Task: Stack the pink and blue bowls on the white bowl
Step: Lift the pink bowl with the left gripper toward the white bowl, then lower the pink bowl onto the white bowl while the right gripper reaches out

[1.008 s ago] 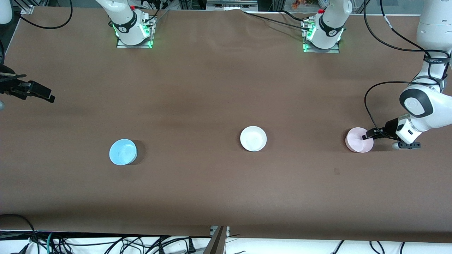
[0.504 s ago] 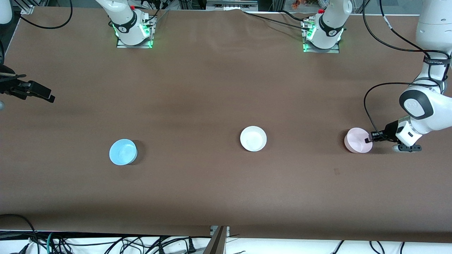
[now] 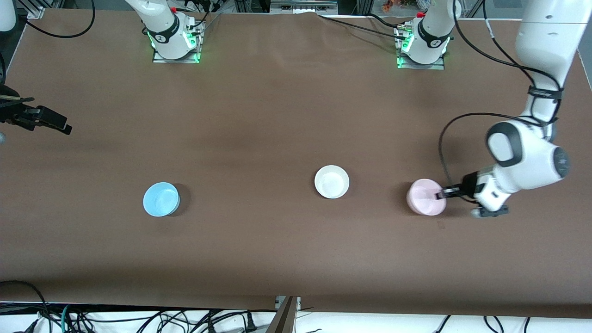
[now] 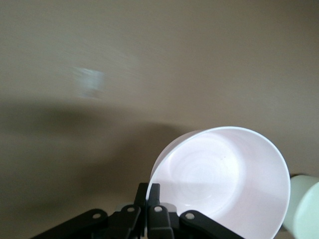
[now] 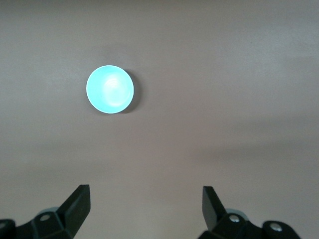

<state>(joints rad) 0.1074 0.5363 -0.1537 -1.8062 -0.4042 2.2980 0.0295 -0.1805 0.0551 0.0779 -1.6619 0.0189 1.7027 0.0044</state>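
Note:
My left gripper (image 3: 440, 194) is shut on the rim of the pink bowl (image 3: 424, 198), over the table toward the left arm's end from the white bowl (image 3: 331, 181). In the left wrist view the pink bowl (image 4: 224, 174) is tilted, its rim pinched between my left gripper's (image 4: 149, 191) two fingers. The blue bowl (image 3: 161, 199) sits on the table toward the right arm's end. My right gripper (image 3: 59, 126) waits open at that end of the table. In the right wrist view my right gripper (image 5: 146, 199) holds nothing, with the blue bowl (image 5: 109, 89) well clear of it.
Brown cloth (image 3: 259, 115) covers the table. The two arm bases (image 3: 175, 41) (image 3: 422, 46) stand along its edge farthest from the front camera. A small dark mark (image 3: 440, 225) lies on the cloth just nearer to that camera than the pink bowl. Cables (image 3: 138, 319) hang below the near edge.
My left gripper has shut on the pink bowl's rim and carried it toward the white bowl. The right arm, blue bowl and white bowl have not moved.

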